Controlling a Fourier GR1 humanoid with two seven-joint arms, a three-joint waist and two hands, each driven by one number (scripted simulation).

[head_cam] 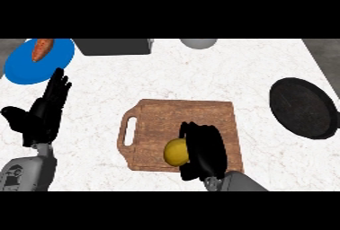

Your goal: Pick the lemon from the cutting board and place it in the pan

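A yellow lemon lies on the wooden cutting board, near its front edge. My right hand is pressed against the lemon's right side, fingers curling over it and hiding part of it. The black pan sits at the right of the counter, well away from the board. My left hand rests open at the left, fingers up, holding nothing.
A blue plate with an orange carrot is at the back left. A dark grey box and a grey round object stand along the back edge. White marble counter lies between board and pan.
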